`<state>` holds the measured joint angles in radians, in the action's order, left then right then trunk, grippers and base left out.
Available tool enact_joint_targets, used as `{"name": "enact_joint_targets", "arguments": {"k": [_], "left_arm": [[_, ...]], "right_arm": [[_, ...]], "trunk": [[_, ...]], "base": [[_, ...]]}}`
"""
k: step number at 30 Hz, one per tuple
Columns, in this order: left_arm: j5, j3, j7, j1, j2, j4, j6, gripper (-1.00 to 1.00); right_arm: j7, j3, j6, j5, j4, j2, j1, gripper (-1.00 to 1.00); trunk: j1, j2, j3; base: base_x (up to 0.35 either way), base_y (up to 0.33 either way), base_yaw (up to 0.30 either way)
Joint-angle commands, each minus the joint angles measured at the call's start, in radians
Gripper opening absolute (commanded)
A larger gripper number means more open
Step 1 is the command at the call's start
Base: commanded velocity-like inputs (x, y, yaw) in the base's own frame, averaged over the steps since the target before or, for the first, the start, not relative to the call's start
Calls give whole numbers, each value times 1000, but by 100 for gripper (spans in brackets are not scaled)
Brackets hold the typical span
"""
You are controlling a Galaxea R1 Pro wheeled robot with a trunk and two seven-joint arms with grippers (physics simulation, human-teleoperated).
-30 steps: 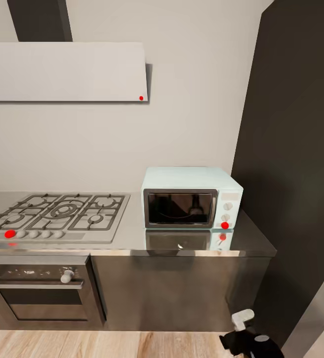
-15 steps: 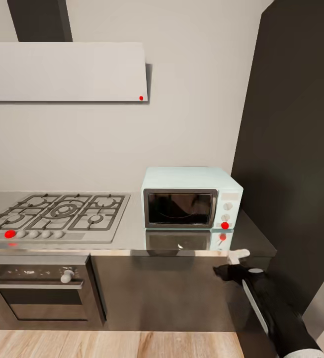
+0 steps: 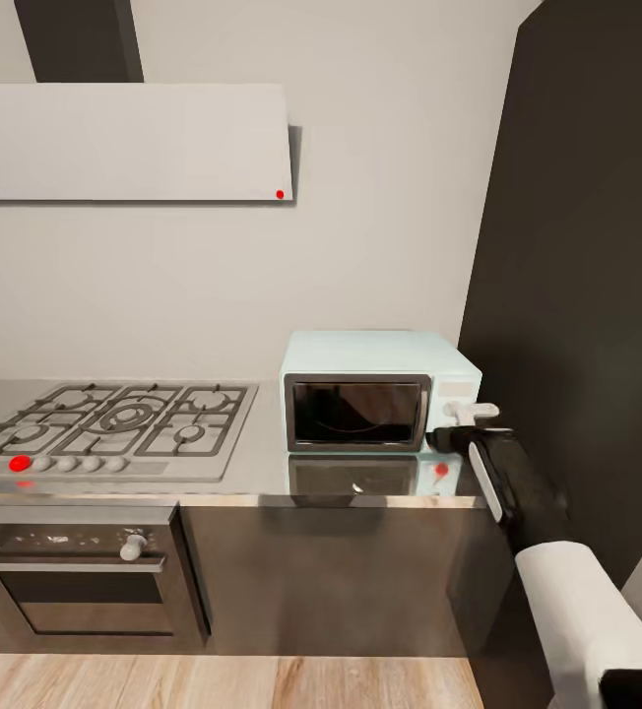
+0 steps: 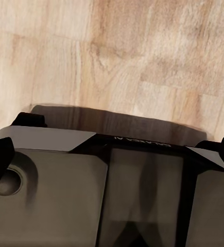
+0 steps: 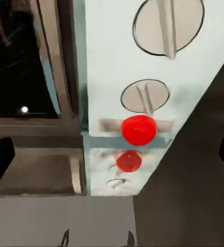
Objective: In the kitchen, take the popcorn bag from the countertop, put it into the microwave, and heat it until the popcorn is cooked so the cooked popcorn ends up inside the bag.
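The pale-blue microwave (image 3: 360, 394) stands on the grey countertop (image 3: 252, 478) with its dark glass door (image 3: 357, 412) shut. My right gripper (image 3: 462, 423) is raised in front of the microwave's white knob panel, at the height of the lower knob. Seen from the right wrist, the panel (image 5: 142, 62) is very close, with two knobs and a red light (image 5: 138, 129) mirrored in the steel below. The right gripper (image 5: 113, 159) is open with nothing in it. My left gripper (image 4: 112, 154) hangs open over the pale wood floor (image 4: 142, 56). The popcorn bag and popcorn are out of view.
A gas hob (image 3: 114, 423) lies left of the microwave, with a steel oven (image 3: 75, 581) below it and a white hood (image 3: 124, 143) above. A tall dark cabinet (image 3: 587, 295) stands close on the right, next to my right arm.
My right arm has risen from near the floor to the microwave's knob panel. The microwave and the camera have not moved.
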<state>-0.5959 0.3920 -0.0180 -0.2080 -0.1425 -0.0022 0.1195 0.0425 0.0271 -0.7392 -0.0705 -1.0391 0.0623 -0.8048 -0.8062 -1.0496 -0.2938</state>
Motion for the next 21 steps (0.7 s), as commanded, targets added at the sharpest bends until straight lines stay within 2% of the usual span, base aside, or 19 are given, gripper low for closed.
{"name": "enact_joint_targets", "arguments": {"k": [1, 2, 3, 5, 6, 8, 9, 14, 17, 18, 21], "left_arm": [[-7, 8, -2, -1, 0, 1, 3, 100], [-7, 8, -2, -1, 0, 1, 3, 100], [-7, 8, -2, -1, 0, 1, 3, 100], [-7, 8, -2, -1, 0, 1, 3, 100], [-7, 8, -2, -1, 0, 1, 3, 100], [-7, 8, -2, -1, -1, 1, 3, 100], [-7, 8, -2, -1, -1, 1, 4, 100], [-7, 8, -3, -1, 0, 1, 5, 100], [-8, 8, -3, -1, 0, 1, 5, 100], [-20, 8, -3, -1, 0, 2, 5, 100], [-56, 8, -3, -1, 3, 2, 5, 100]], "right_arm": [[4, 26, 51, -7, 75, -7, -33, 100], [3, 38, 97, -7, 122, -9, -47, 100], [-8, 52, 193, -7, 202, -11, -62, 100], [-30, 59, 310, -5, 295, -13, -69, 100], [-43, 66, 438, 15, 376, -14, -72, 100], [-44, 92, 485, 54, 393, -13, -72, 100], [-42, 110, 566, 75, 414, -11, -73, 100], [-37, 115, 624, 41, 488, 1, -72, 100], [-35, 115, 659, 44, 514, 1, -72, 100], [-35, 115, 682, 38, 563, 2, -72, 100], [-33, 115, 716, 35, 608, 2, -72, 100]], "trunk": [[0, -1, -1], [0, -1, -1], [0, -1, -1], [0, -1, -1], [0, -1, -1], [0, -1, -1], [0, -1, -1], [0, -1, -1], [0, -1, -1], [0, -1, -1], [0, -1, -1]], "base": [[0, 0, 0], [0, 0, 0], [0, 0, 0], [0, 0, 0], [0, 0, 0], [0, 0, 0], [0, 0, 0], [0, 0, 0], [0, 0, 0], [0, 0, 0], [0, 0, 0]]}}
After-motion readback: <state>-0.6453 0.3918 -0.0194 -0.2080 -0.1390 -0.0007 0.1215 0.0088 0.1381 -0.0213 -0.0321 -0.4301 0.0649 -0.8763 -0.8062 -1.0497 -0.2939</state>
